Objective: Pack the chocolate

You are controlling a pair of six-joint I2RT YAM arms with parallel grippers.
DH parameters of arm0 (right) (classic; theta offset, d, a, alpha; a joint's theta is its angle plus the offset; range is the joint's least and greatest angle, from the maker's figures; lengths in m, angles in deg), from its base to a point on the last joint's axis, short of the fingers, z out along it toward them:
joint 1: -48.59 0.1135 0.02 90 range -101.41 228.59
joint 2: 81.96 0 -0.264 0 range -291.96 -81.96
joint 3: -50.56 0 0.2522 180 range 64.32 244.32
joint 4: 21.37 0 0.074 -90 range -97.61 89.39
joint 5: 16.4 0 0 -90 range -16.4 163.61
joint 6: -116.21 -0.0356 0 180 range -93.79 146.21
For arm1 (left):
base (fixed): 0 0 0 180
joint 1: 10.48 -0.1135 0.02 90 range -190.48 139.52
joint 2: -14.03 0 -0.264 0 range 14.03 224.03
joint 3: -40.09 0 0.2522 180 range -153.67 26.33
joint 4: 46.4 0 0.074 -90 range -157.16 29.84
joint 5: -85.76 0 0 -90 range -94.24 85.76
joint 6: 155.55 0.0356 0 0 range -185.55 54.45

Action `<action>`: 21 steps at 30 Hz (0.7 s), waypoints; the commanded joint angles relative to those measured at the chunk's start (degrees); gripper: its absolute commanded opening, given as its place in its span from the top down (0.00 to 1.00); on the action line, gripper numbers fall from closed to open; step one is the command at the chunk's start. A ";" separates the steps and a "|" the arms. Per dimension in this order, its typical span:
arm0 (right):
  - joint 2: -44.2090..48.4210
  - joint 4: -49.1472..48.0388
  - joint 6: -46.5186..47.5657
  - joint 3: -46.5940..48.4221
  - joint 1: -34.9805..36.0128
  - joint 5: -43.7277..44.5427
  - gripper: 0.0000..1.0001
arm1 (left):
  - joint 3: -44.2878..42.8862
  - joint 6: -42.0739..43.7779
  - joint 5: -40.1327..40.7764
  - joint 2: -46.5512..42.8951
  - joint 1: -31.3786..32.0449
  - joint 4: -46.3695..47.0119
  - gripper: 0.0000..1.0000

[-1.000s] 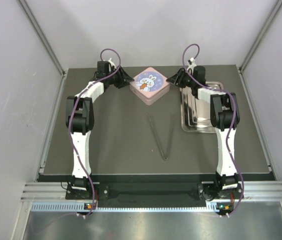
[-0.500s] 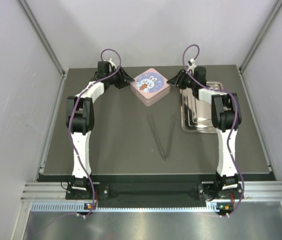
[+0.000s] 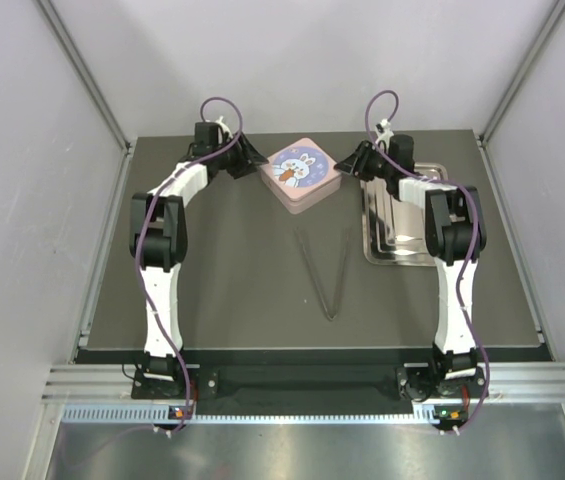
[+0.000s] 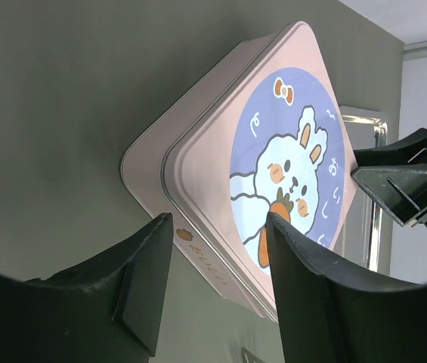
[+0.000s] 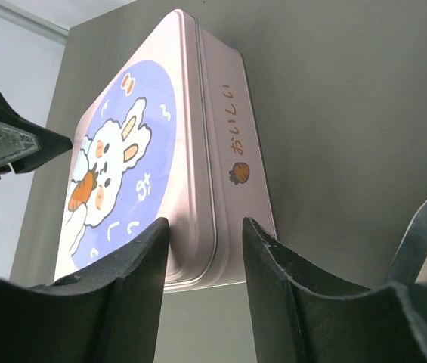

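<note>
No chocolate shows in any view. The pink square box (image 3: 302, 170) with the rabbit lid lies closed at the back middle of the table. My left gripper (image 3: 260, 160) is at its left corner, jaws apart, one finger over the lid and the other on the table side (image 4: 215, 219). My right gripper (image 3: 342, 158) is at the right corner, also open, with the box's side wall (image 5: 232, 136) running between its fingers (image 5: 205, 221). Whether any finger touches the box cannot be told.
A metal tray (image 3: 402, 250) lies right of the box under the right arm, with its rim (image 5: 425, 234) close beside the right fingers. Thin metal tongs (image 3: 327, 275) lie mid-table. Grey walls close in the sides and back.
The right gripper has edged slightly toward the box's right corner. The box and the left arm have barely moved.
</note>
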 commanded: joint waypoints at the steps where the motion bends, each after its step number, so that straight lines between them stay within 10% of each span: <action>1: 4.29 1.13 2.40 -0.53 -0.01 -0.99 0.57 | 0.50 1.76 1.21 -5.40 0.38 -0.06 0.42; 21: 6.49 3.86 4.95 -2.82 0.16 -0.73 0.56 | 6.13 2.11 -0.19 -10.05 3.81 -0.24 0.42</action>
